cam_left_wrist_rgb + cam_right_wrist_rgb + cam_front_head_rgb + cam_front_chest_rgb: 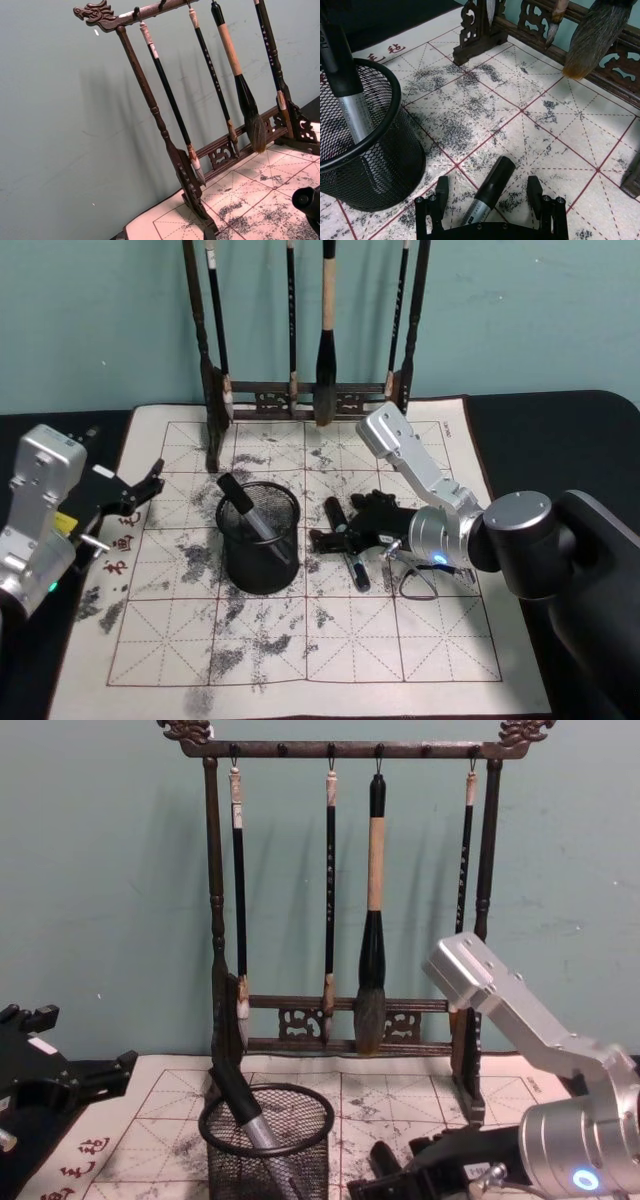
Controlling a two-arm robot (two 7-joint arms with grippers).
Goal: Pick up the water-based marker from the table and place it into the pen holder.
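Right end effector (487, 186) sits low over the paper mat (300, 640), its two fingers (440, 192) spread wide. They stand on either side of the marker (496, 176) with a gap on each side, so nothing is gripped. That marker lies flat on the mat, black cap pointing toward the brush rack (300, 400), just beside the pen holder (260, 560) on its right and not touching it. The pen holder stands upright near the middle of the mat, with another marker (243, 506) leaning inside it, cap up. The left end effector (150, 485) hangs over the left edge of the mat, well apart from the pen holder, its fingers parted and empty. The mat lies on a dark bench (560, 430).
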